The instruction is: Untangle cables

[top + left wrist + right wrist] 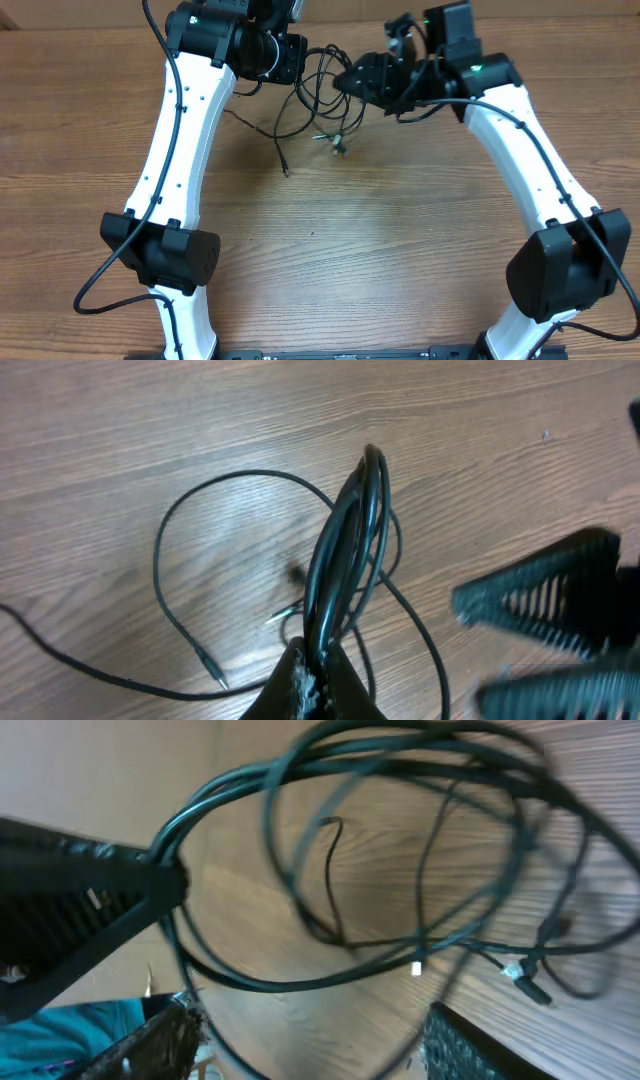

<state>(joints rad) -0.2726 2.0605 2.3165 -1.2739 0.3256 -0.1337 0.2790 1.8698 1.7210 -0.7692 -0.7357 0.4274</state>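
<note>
On brown wooden worktop (pixel 350 230): thin black cables (pixel 342 550) are tangled in loops.
Left tool (pixel 310 690): clamped on the cables.
Right tool (pixel 315 1040): held apart.

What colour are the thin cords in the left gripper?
Black; the thin flexible cords show best in the left wrist view, pinched by the left gripper.

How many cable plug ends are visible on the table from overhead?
3. One plug end lies alone on the left; two silver-tipped ends sit together just right of it. The cables may hide more.
</note>
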